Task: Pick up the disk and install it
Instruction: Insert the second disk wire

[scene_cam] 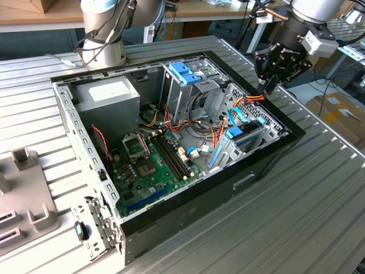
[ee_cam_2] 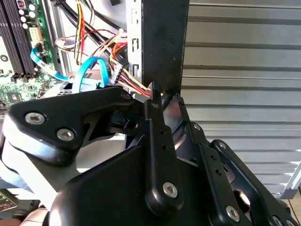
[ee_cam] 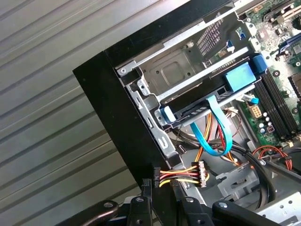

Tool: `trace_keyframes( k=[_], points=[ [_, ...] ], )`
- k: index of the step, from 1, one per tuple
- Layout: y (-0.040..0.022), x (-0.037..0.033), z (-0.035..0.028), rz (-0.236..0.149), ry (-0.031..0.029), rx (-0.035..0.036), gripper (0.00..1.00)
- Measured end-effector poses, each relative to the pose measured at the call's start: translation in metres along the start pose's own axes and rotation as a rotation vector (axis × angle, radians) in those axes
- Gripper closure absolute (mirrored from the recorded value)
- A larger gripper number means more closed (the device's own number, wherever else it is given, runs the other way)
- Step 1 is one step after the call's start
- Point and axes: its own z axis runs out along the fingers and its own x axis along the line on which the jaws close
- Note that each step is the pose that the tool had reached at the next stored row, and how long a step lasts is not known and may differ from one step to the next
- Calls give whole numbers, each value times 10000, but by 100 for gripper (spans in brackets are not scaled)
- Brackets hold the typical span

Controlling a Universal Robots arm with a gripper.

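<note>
The disk (scene_cam: 246, 136) lies in the drive bay at the corner of the open computer case (scene_cam: 188, 211) toward the exterior view's right. Its light-blue carrier rail frames it. In the first wrist view the disk (ee_cam: 193, 112) sits level under the silver cage plate, and a blue ribbon cable (ee_cam: 218, 132) curls beside it. My gripper (scene_cam: 267, 88) hovers above the case's far right rim, apart from the disk. In both wrist views the gripper (ee_cam_2: 164, 96) (ee_cam: 161, 184) is partly open with nothing in it, right over the black case wall and a red-yellow wire bundle (ee_cam: 181, 176).
Inside the case are a grey power supply (scene_cam: 108, 94), a metal drive cage with a blue bracket (scene_cam: 185, 71) and the green motherboard (scene_cam: 151, 165). A grey fixture (scene_cam: 25, 194) sits on the ribbed table at the exterior view's left. Another robot's base (scene_cam: 102, 34) stands behind the case.
</note>
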Motion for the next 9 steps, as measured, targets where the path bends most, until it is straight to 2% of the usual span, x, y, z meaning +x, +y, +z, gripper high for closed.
trace_keyframes(
  k=[6, 9],
  points=[
    [81, 50, 38, 96, 4, -2, 70],
    [98, 59, 52, 170, 19, -24, 70]
  ],
)
